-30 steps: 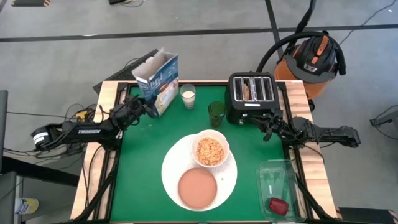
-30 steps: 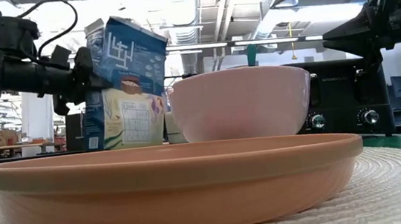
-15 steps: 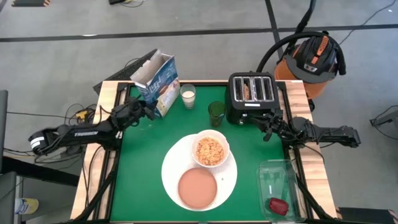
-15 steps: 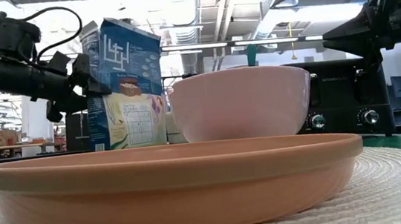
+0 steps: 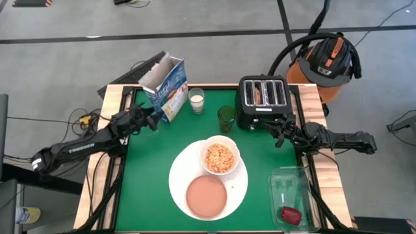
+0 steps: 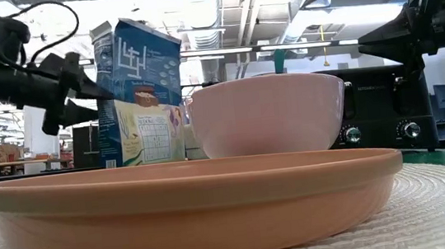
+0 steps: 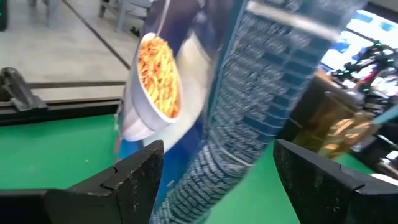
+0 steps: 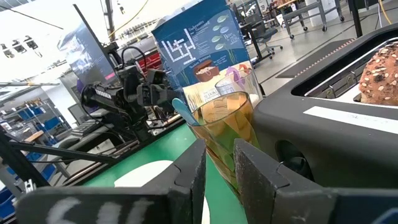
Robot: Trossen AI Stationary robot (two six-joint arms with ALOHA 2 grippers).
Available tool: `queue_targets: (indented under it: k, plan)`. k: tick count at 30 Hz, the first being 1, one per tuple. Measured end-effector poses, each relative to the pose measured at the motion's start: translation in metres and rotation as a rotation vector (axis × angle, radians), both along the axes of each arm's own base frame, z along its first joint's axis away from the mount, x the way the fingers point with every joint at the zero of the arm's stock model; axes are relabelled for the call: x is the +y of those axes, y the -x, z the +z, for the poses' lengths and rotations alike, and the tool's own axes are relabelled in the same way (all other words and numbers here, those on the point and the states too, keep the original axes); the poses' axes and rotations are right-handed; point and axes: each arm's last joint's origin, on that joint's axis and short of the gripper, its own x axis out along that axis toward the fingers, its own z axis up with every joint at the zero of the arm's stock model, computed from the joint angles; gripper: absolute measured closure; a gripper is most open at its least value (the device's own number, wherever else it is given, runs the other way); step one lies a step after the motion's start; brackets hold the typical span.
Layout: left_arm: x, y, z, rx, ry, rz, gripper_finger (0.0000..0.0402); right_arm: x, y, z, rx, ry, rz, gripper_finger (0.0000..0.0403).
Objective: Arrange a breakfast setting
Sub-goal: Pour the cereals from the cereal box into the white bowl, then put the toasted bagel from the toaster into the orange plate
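Note:
The blue cereal box [image 5: 168,88] stands upright on its base at the table's far left; it also shows in the low view [image 6: 140,92]. My left gripper [image 5: 153,119] is open and level, just left of the box with its fingers still at the box's edge; in its wrist view [image 7: 214,168] the box [image 7: 249,106] fills the space beyond the fingers. The white bowl [image 5: 220,156] of cereal and the salmon-pink plate [image 5: 207,195] sit on the large white placemat [image 5: 179,170]. My right gripper [image 5: 270,132] is slightly open and empty in front of the toaster [image 5: 262,101]. A bagel [image 5: 258,95] sticks in one slot.
A glass of milk [image 5: 195,99] and a green cup [image 5: 225,117] stand between the box and the toaster. A clear tray [image 5: 292,188] at the near right corner holds a dark-red item [image 5: 290,214]. Open green table lies along the near left.
The cereal box was tilted in my left gripper and now stands upright on the table. My left gripper has let go of it.

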Motion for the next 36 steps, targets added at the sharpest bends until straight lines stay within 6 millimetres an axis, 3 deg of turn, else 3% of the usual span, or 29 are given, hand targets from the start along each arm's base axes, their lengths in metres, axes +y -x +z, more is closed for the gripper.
queue_targets:
  k: [9,19,36]
  plan:
    - [-0.012,0.01,0.003,-0.096,0.077,-0.137,0.0113,0.0,0.0,0.0,0.0,0.0,0.0,0.0296]
    - [-0.019,0.015,0.011,-0.161,0.014,-0.261,0.0113,0.0,0.0,0.0,0.0,0.0,0.0,0.0296]
    - [-0.027,0.019,0.021,-0.068,0.132,-0.424,0.0113,0.0,0.0,0.0,0.0,0.0,0.0,0.0296]
